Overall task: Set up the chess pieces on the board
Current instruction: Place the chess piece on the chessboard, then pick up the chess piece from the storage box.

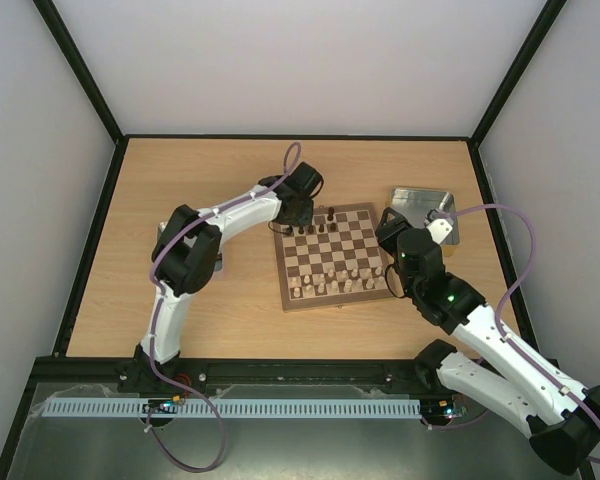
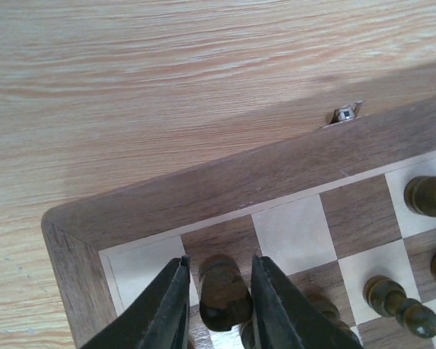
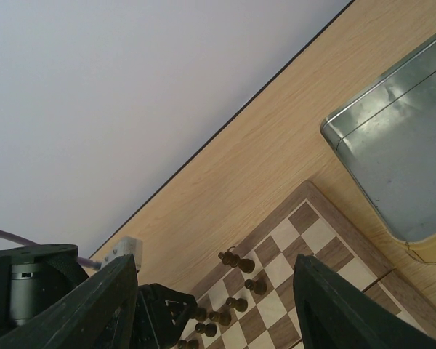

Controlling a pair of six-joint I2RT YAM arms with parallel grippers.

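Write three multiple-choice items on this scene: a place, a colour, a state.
1. The tray lies: A) right of the board; B) left of it; C) on it.
2. The piece between the left fingers is: A) cream; B) dark brown; C) red.
3. The right fingers are: A) shut on a pawn; B) shut on the tray; C) apart, empty.
1A: the top view shows it past the board's right edge. 2B: seen in the left wrist view. 3C: nothing lies between them.

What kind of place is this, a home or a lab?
Probably a robotics lab cell: two robot arms bolted to a wooden table, plain white walls in a black frame, and a chessboard between them.
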